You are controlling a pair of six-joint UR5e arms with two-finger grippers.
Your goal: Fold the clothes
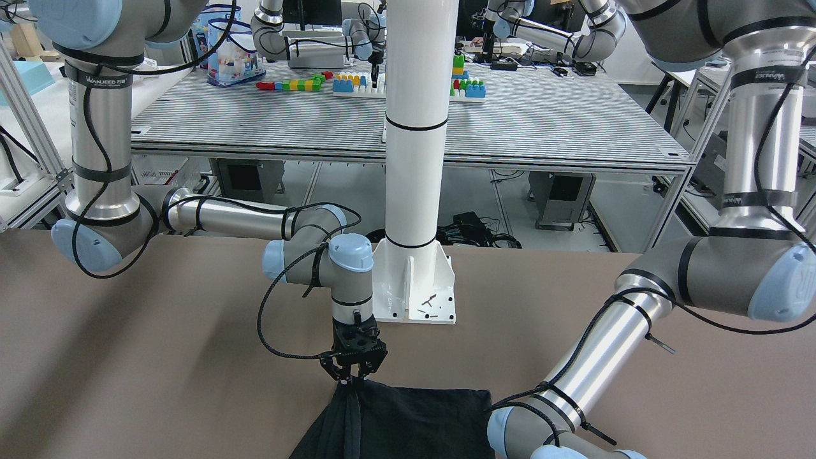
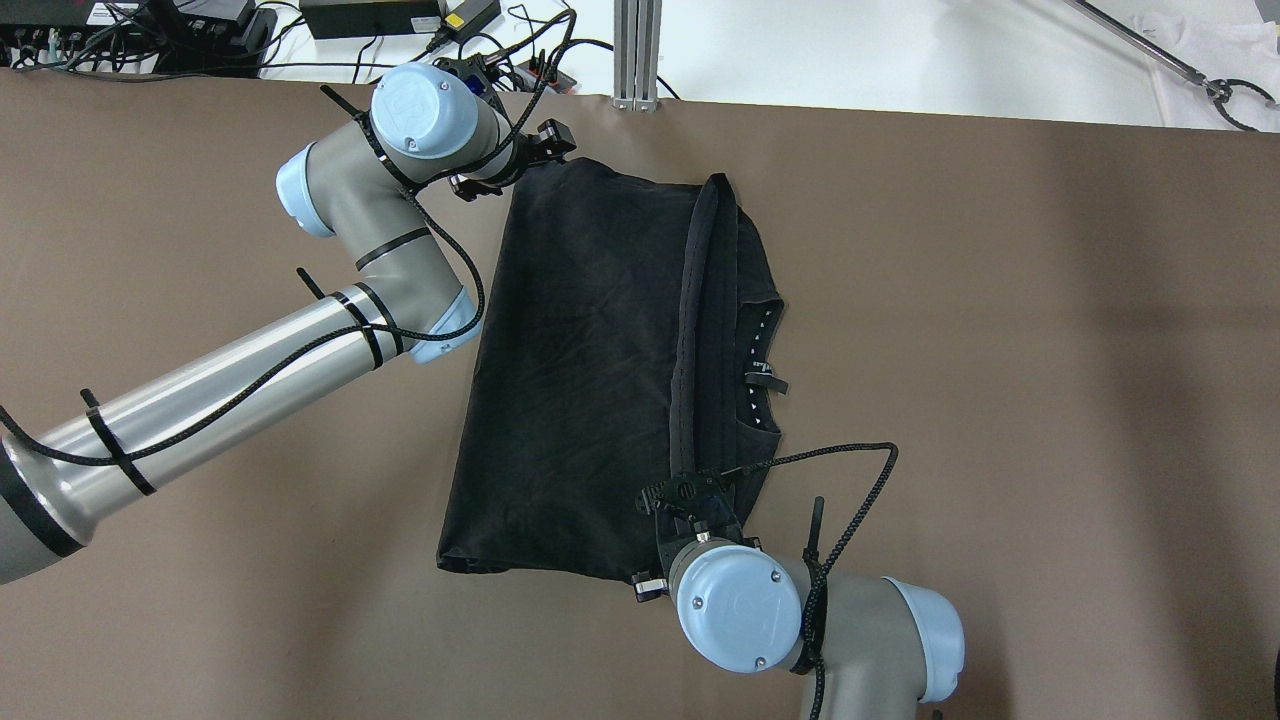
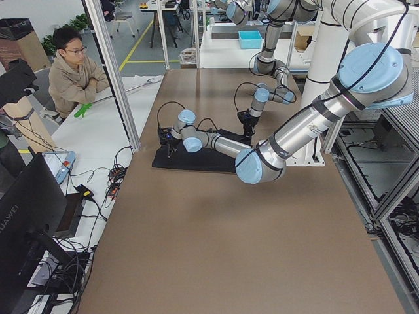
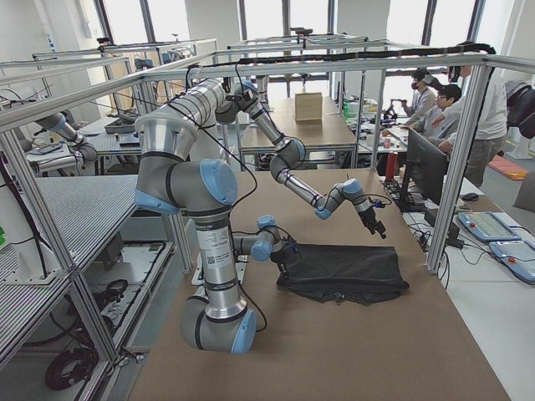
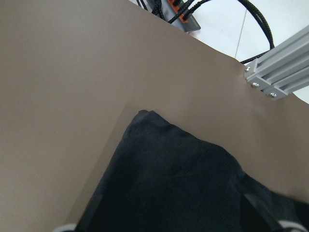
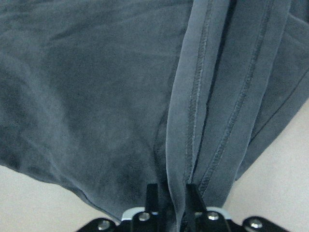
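Overhead exterior view: at upper left the left gripper (image 2: 510,168) hovers, jaws released, over a corner of the clothes (image 2: 580,380), which lie mid-frame on the brown counter (image 2: 1000,350); at lower centre the right gripper (image 2: 690,482) has its jaws part open around a raised hem strip. One fold looks begun but not laid down, and the collar side at right lies uncovered, so most folding likely remains.

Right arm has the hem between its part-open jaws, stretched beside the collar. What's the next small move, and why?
Probably close the right gripper on the hem. It already lies between the jaws beside the collar, and the left gripper hangs open over the far corner, holding nothing.
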